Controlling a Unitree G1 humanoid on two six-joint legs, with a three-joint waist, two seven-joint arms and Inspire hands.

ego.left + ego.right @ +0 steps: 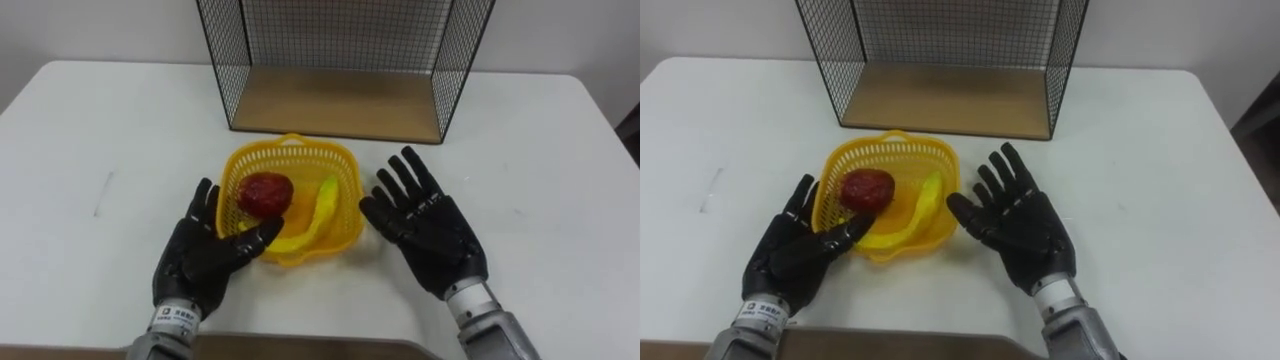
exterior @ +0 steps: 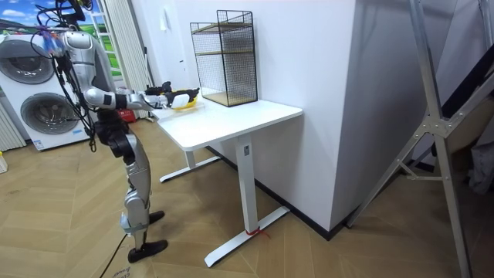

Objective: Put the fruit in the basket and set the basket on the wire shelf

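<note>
Fruit, namely a red fruit [image 1: 265, 193] and a banana [image 1: 318, 215], is lying in the yellow basket [image 1: 292, 148] on the white table [image 1: 100, 130] before the wire shelf [image 1: 340, 105], while the left hand [image 1: 200, 255] and right hand [image 1: 430, 230] are flanking it, fingers spread open.

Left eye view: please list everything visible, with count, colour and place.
yellow plastic lattice basket: one, yellow, before the shelf
round red fruit: one, dark red, in the basket's left half
curved yellow banana: one, yellow, in the basket's right half
black wire shelf with wooden floor: one, black and brown, behind the basket
white flat table: one, white, under everything
left robot hand: one, black, open, at the basket's left side
right robot hand: one, black, open, right of the basket
</note>
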